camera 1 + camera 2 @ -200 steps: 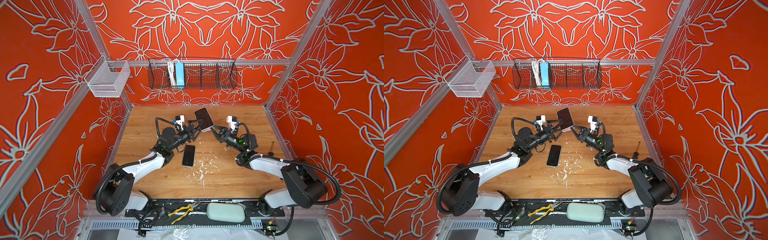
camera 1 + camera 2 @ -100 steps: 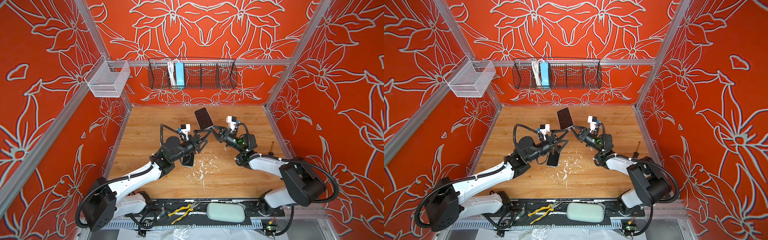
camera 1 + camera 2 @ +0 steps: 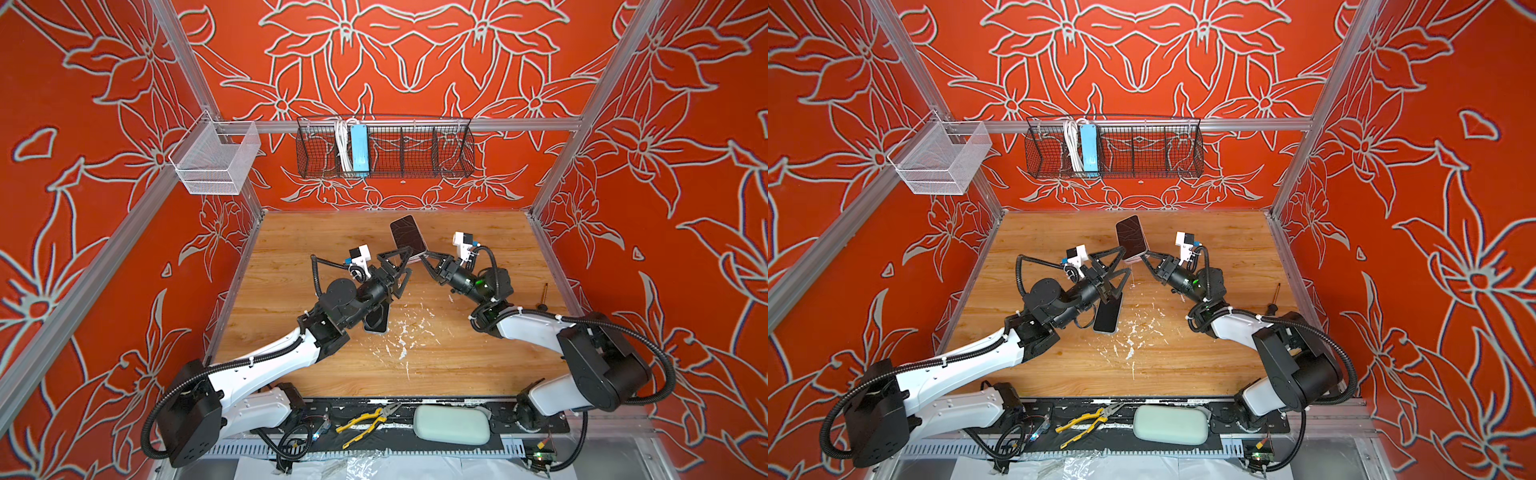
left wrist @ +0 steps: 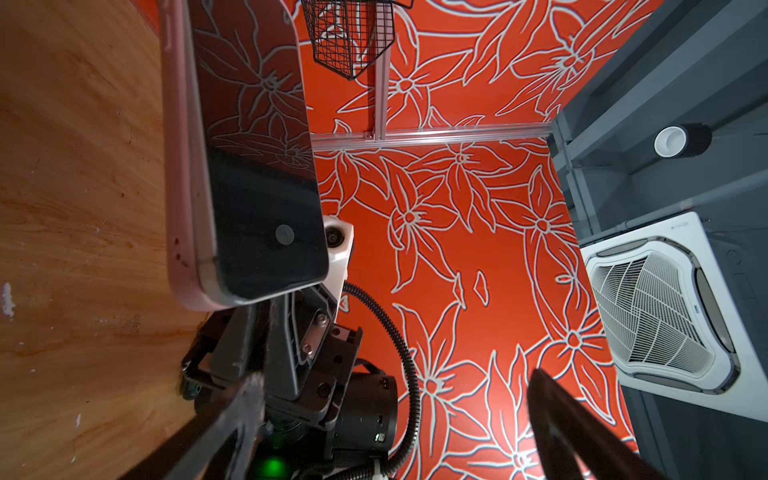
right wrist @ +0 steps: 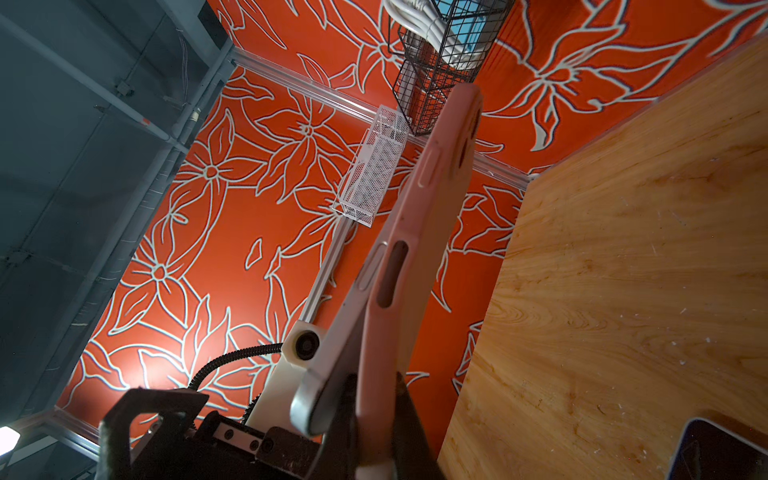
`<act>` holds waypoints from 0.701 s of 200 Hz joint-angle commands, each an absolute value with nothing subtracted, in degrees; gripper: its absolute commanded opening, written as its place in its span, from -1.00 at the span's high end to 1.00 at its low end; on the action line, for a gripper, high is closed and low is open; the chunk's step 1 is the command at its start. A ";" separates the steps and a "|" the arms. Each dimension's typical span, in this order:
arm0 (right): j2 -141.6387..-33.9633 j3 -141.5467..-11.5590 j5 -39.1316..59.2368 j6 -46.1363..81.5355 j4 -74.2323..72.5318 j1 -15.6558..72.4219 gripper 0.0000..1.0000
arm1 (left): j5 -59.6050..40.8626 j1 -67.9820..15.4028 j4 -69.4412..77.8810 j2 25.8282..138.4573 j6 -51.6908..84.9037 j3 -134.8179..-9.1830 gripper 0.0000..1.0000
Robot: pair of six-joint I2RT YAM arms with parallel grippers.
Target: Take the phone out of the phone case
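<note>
Top and wrist views: grip and clearance check

Left wall: white mesh basket (image 3: 216,160) hangs on the rail. Back wall: black wire basket (image 3: 415,147) holds a sky-blue power strip (image 3: 359,147); any print on it is too small to read.

Left gripper (image 3: 410,259): claw released, jaws spread wide. Its tips are just beside the lower end of the held case; whether they touch it cannot be told. Below its wrist a black slab phone with a pale rim (image 3: 1108,313) lies flat on the light wooden table (image 3: 478,365), next to scattered white flecks (image 3: 399,340).

Centre: dark-screened, silver-edged phone (image 3: 408,235) sits in a soft pink phone case (image 4: 178,166). It is held tilted off the table, upper end toward the back wall but apart from it. The left wrist view shows a round button (image 4: 284,236) on the glass. In the right wrist view the phone's silver corner (image 5: 307,399) stands out of the case at the gripped end.

Front rail: yellow-handled pliers (image 3: 365,422), then a pale green pouch (image 3: 451,424).

Right gripper (image 3: 422,257): clenched on the lower end of the pink phone case, with pink showing between the fingers (image 5: 409,428).

Right edge: black-handled screwdriver (image 3: 543,296) lies well apart from both claws. Bare wood lies open at rear left, rear right and front middle.

Overhead, in the left wrist view: white ceiling air-conditioner cassette (image 4: 665,307), its small blue badge too small to read.
</note>
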State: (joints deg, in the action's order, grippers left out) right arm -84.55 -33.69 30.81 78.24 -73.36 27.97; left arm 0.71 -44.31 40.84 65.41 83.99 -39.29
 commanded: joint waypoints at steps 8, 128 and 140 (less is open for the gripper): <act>-83.90 -34.55 29.41 77.34 -79.41 28.49 0.79 | 2.55 -44.60 43.95 66.91 85.48 -41.03 -0.94; -84.28 -33.54 29.17 76.56 -80.60 29.59 0.79 | 4.13 -44.64 47.89 70.78 87.71 -42.74 -0.94; -84.37 -33.49 29.10 76.55 -80.77 29.56 0.79 | 4.30 -44.65 47.81 70.92 87.87 -42.72 -0.94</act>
State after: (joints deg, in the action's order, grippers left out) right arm -84.58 -33.63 29.69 77.25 -74.26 29.04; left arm 3.36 -44.31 45.28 70.26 87.35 -41.47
